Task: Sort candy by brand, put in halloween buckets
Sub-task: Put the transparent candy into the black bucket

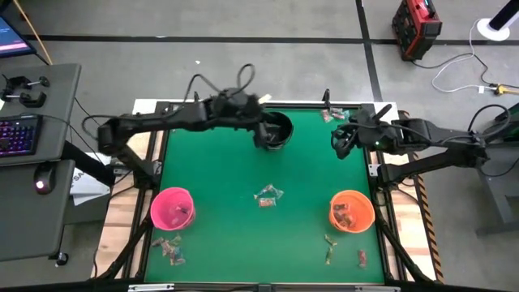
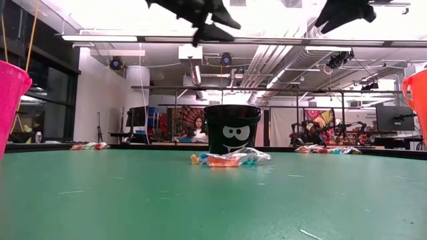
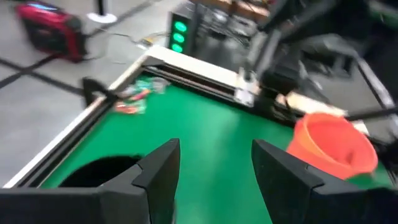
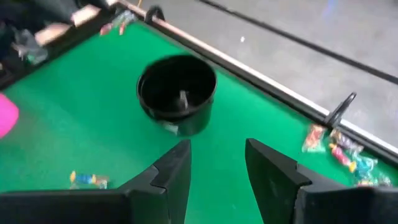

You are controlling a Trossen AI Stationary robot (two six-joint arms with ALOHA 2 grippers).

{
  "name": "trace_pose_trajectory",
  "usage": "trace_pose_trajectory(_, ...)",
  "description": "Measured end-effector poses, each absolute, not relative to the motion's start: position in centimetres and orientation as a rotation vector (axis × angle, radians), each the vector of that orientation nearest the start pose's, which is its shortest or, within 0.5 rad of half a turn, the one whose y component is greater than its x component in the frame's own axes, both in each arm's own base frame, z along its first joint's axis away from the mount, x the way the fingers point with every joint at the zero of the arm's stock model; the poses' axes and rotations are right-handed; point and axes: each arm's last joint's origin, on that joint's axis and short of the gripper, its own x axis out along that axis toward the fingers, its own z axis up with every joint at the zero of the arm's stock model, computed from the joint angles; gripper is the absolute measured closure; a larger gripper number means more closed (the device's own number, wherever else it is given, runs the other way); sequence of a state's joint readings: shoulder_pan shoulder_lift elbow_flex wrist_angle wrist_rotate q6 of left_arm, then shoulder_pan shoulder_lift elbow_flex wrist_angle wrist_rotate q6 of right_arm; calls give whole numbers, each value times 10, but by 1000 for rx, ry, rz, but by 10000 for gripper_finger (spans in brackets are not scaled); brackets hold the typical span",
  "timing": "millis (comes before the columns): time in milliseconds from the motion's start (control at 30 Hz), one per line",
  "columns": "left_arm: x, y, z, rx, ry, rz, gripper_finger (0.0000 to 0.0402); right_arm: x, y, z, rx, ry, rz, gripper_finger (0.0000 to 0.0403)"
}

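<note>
Hovering above the black bucket (image 1: 276, 130) at the far middle of the green bench (image 1: 219, 170), our left pincer (image 1: 264, 136) has its fingers apart with nothing between them; our right pincer (image 1: 340, 140) hangs near the far right corner, fingers likewise apart and empty; the pink bucket (image 1: 172, 208) stands near the front left and the orange bucket (image 1: 352, 211) near the front right, each with some sweets inside; a small heap of candy (image 1: 267, 195) lies mid-bench between them; more wrapped pieces (image 1: 169, 246) lie scattered just in front of the pink bucket, others (image 1: 361, 258) in front of the orange one, and a few (image 1: 332, 114) rest by the far edge near our right pincer.
</note>
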State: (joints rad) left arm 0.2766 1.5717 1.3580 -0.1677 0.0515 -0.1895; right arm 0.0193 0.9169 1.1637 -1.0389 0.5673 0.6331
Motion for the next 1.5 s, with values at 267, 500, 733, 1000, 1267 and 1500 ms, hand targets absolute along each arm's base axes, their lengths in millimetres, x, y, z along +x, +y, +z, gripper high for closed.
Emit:
trace_pose_trajectory(267, 298, 93, 338, -285, 304, 494, 213, 148, -14, 367, 454, 515, -771, 258)
trace_pose_trajectory(500, 273, 130, 352, -186, 246, 646, 213, 158, -22, 365, 534, 461, -845, 258)
trace_pose_trajectory(733, 242, 197, 359, -32, 176, 822, 213, 184, -38, 357, 530, 435, -956, 258)
trace_pose_trajectory(1000, 219, 243, 361, 40, 61, 975, 213, 202, -56, 341, 612, 514, -1006, 258)
trace_pose_trajectory(1267, 221, 258, 350, 36, 62, 984, 213, 190, -77, 333, 767, 625, -1022, 258)
trace_pose_trajectory(1500, 229, 248, 353, -132, -31, 872, 213, 188, -75, 332, 734, 771, -801, 258)
